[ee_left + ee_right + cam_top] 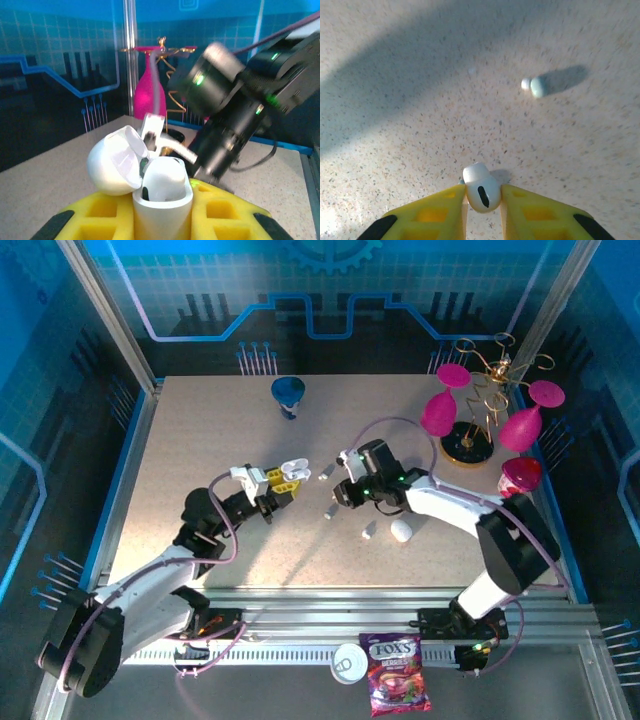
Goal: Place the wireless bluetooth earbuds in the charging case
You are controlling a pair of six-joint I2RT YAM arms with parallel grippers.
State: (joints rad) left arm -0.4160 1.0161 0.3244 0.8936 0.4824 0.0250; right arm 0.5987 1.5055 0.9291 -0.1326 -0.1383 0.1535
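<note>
Two items lie nearest, on the rail at the near edge: a candy bag and, just beside its left edge, a round white cup. Next out, over the tabletop, my left pincer is closed on the lower shell of the charging case. The case stands upright between the yellow fingers, with its lid swung open to the left in the left wrist view. A white rounded form sits in the mouth of the case; whether it is an earbud cannot be determined. My right pincer is positioned near the left one, to its right, and is closed to a narrow gap on the first earbud. That earbud is clamped between the two yellow fingertips, its rounded head projecting past them and its dark slot facing the wrist camera. It sits low over the tabletop; contact with the surface cannot be confirmed. A second earbud lies on the tabletop to the right of this pincer, with a closed white case just beside it. A third earbud lies farther out, between the open case and my right arm. At the far edge stand a blue funnel-shaped object at centre and, to the right, a gold wire stand with pink glasses around it.
</note>
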